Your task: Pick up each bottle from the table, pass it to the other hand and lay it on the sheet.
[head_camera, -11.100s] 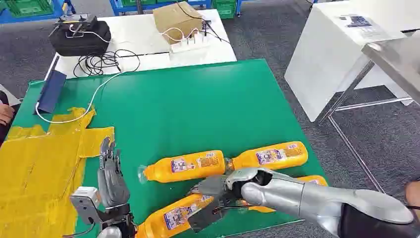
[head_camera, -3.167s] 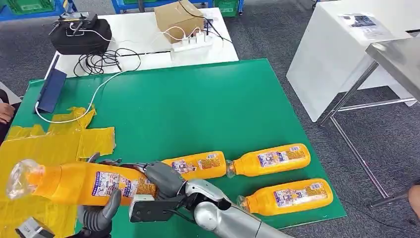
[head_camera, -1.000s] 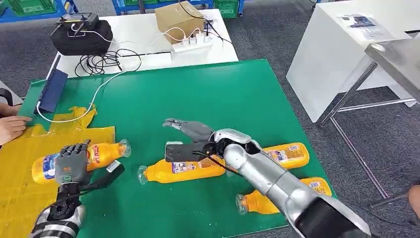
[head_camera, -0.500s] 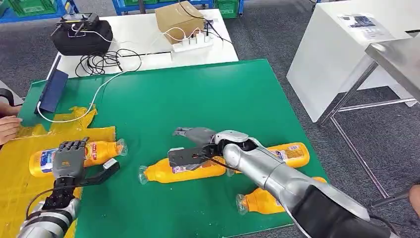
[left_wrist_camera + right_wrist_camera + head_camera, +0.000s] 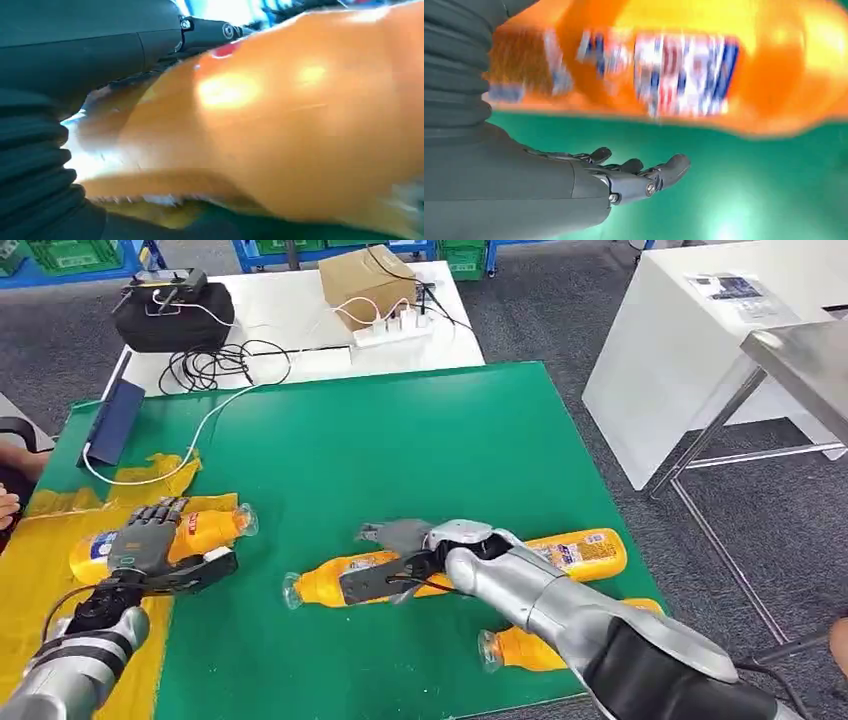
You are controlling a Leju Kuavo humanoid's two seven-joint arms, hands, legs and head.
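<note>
Head view puts our left hand (image 5: pixel 150 540) low on our left side, its fingers draped over the top of an orange bottle (image 5: pixel 185 537) and its thumb stretched out along the near side; we read this as an open hand resting over the bottle, which lies on its side on the yellow sheet (image 5: pixel 60 590) with its clear cap end reaching just past the sheet's edge onto the green table (image 5: pixel 400 440). In the left wrist view the bottle's orange body (image 5: pixel 300 125) presses right up against the palm. Our right hand (image 5: pixel 395 555) sits over the middle bottle (image 5: pixel 320 585), fingers spread apart and holding nothing; the bottle lies directly beneath the palm, its cap pointing toward the left hand. The right wrist view shows that labelled bottle (image 5: pixel 684 75) close beside the open fingers (image 5: pixel 644 175), with green table between them. Beyond the right forearm lies another bottle (image 5: pixel 580 552), and nearer us, partly under that arm, one more (image 5: pixel 510 650). Farther back, past the green table, stands a white table (image 5: pixel 290 320) bearing a cardboard box (image 5: pixel 365 280), a black bag (image 5: pixel 175 310) and cables (image 5: pixel 220 365).
</note>
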